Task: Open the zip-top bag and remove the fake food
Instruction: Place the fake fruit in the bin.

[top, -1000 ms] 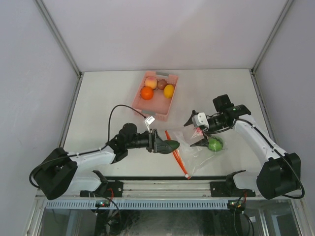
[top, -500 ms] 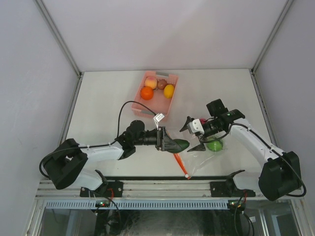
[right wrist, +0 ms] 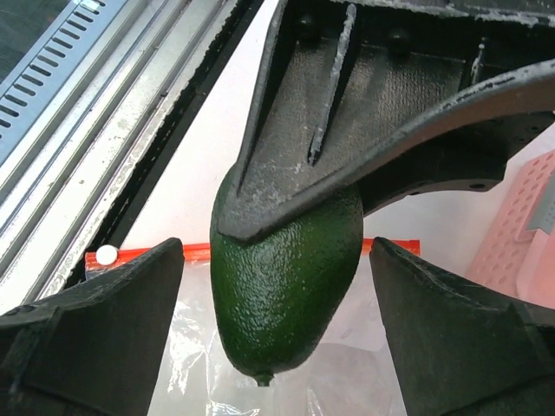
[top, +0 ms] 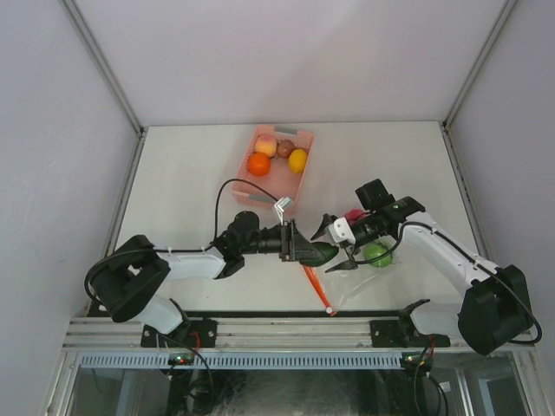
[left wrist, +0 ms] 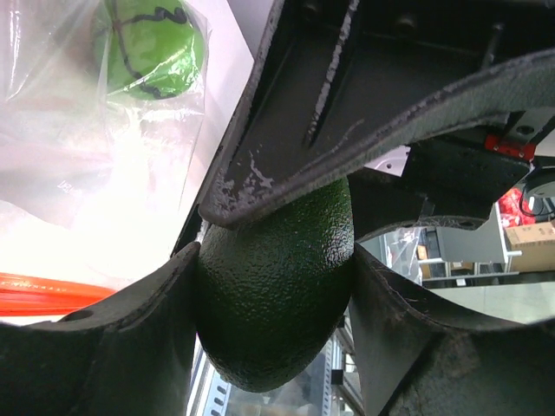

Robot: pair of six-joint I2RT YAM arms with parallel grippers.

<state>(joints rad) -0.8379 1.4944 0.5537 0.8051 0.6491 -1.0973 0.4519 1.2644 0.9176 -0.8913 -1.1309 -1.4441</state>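
We see the white table (top: 173, 173) carrying the pink basket (top: 290, 198) at the back, with four pieces of fake food (top: 259, 164) in it: orange, peach, brown and yellow. The zip-top bag (top: 347, 273) lies crumpled near the front edge, its red-orange zipper strip (top: 316, 290) on the left arm's side and a green fruit (top: 377, 253) inside. Over the zipper edge, the left gripper (top: 299, 250) is clamped on a dark green avocado (top: 319, 253). The right gripper (top: 329, 246) faces it, fingers spread wide on either side of the avocado, touching nothing.
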